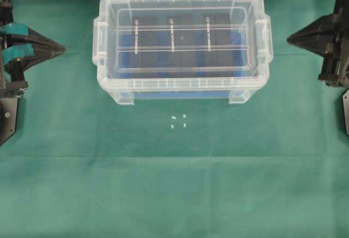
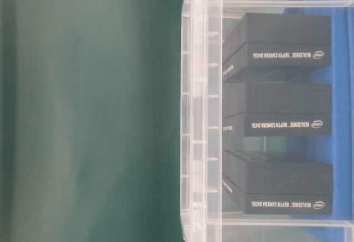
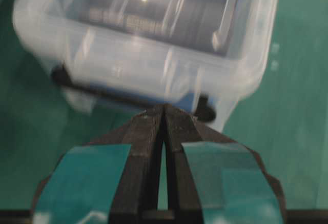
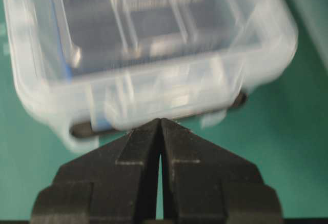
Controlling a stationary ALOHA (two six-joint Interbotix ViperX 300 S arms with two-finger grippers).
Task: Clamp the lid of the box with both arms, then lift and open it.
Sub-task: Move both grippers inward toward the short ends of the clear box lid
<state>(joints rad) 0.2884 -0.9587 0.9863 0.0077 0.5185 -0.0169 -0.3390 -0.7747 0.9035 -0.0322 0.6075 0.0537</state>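
The clear box (image 1: 180,90) stands on the green cloth at the upper middle of the overhead view, with three black packs (image 1: 172,53) and a blue liner inside. The clear lid (image 1: 182,37) lies flat on top of it, its two lengthwise ridges showing. My left gripper (image 1: 62,48) is shut and empty, to the left of the box and apart from it. My right gripper (image 1: 289,38) is shut and empty, to the right of the box and apart from it. The left wrist view shows the shut tips (image 3: 164,108) facing the box's end (image 3: 154,60). The right wrist view shows shut tips (image 4: 160,121) facing the other end (image 4: 154,88).
Several small white bits (image 1: 178,121) lie on the green cloth (image 1: 174,183) in front of the box. The table-level view shows the box wall (image 2: 202,114) and the black packs (image 2: 282,109) close up, turned sideways.
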